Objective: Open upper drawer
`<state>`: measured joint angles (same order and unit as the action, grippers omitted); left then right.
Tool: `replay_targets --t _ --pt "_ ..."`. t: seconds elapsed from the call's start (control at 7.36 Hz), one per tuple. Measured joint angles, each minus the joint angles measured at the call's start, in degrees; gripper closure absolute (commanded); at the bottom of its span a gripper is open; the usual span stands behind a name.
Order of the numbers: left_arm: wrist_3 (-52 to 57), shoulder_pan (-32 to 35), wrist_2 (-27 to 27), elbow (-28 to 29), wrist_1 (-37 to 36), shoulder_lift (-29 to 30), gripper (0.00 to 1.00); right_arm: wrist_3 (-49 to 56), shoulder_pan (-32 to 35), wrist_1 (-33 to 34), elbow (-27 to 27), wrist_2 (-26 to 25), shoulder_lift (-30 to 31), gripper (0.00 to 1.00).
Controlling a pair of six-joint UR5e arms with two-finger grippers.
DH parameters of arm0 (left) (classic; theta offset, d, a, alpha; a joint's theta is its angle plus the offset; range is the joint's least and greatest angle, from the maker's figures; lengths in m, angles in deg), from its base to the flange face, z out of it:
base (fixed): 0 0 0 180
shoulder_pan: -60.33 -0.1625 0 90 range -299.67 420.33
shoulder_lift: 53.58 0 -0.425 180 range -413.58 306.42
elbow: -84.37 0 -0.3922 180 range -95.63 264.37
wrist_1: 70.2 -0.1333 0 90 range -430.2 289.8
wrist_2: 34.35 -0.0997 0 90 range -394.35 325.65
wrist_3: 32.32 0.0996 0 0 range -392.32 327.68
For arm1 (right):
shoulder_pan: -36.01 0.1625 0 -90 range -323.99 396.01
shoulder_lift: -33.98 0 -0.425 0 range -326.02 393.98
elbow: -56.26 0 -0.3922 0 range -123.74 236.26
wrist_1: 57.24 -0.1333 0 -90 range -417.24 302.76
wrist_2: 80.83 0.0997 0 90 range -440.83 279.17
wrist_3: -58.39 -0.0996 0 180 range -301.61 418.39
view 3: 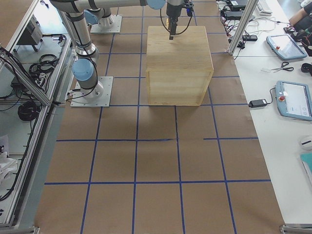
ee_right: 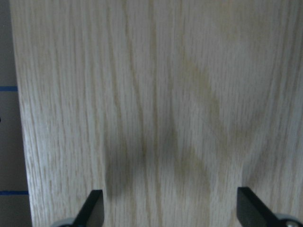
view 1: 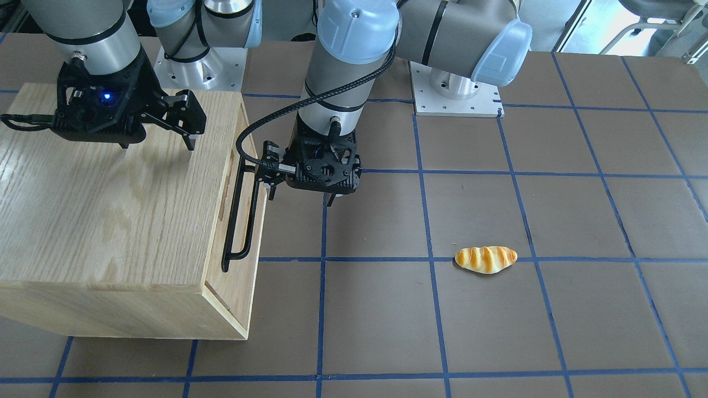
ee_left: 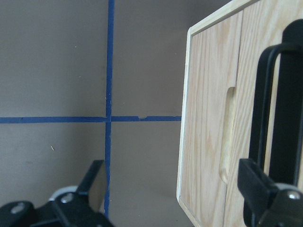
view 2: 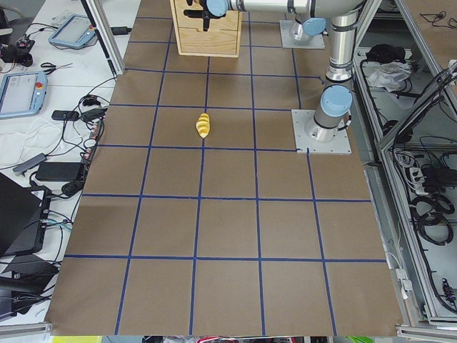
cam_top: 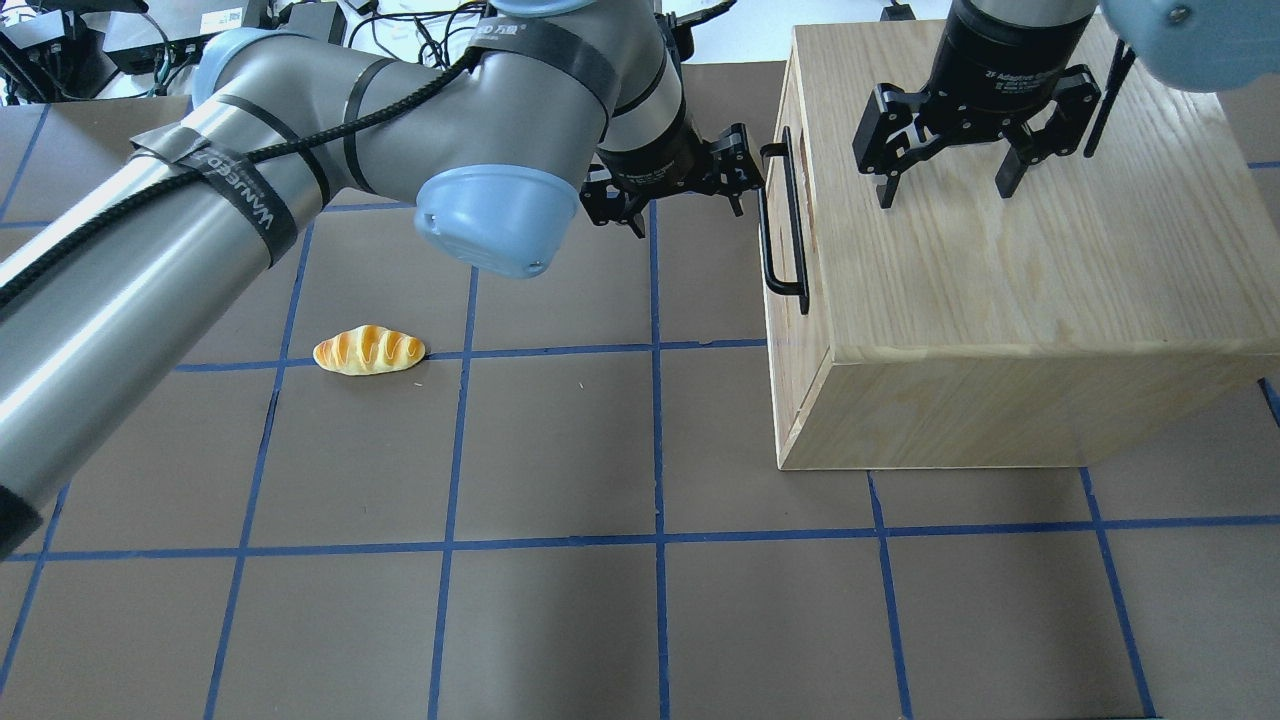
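The upper drawer (ee_left: pixel 213 71) is a pale-wood front with an oblong cutout (ee_left: pixel 229 135) and a long black bar handle (view 1: pixel 243 215), (cam_top: pixel 785 220), (ee_left: pixel 284 94). It looks flush with the oak cabinet (cam_top: pixel 1000 300). My left gripper (view 1: pixel 301 198), (cam_top: pixel 688 212), (ee_left: pixel 175 189) is open in front of the drawer at the handle's far end. One finger (ee_left: pixel 258 189) sits right by the bar, and the bar is not between the fingers. I cannot tell whether they touch. My right gripper (cam_top: pixel 945 190), (view 1: pixel 157 143), (ee_right: pixel 173 208) is open and empty just above the cabinet's top.
A toy bread roll (view 1: pixel 485 258), (cam_top: pixel 368 350) lies on the brown table with blue tape lines, well away from the cabinet (view 1: pixel 99 210). The arms' base plates (view 1: pixel 456 91) stand at the robot's side of the table.
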<state>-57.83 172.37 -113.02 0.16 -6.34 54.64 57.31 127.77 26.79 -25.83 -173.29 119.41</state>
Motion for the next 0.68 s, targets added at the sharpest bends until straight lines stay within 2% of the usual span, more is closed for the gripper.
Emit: replay_targets --t 0.27,0.68 --pt "0.53 0.31 2.35 0.07 -2.67 1.41 0.00 -0.05 0.00 0.00 0.00 0.00 0.00 0.00" --pt "0.88 0.96 2.96 0.15 -3.45 2.21 0.00 -0.06 0.00 0.00 0.00 0.00 0.00 0.00"
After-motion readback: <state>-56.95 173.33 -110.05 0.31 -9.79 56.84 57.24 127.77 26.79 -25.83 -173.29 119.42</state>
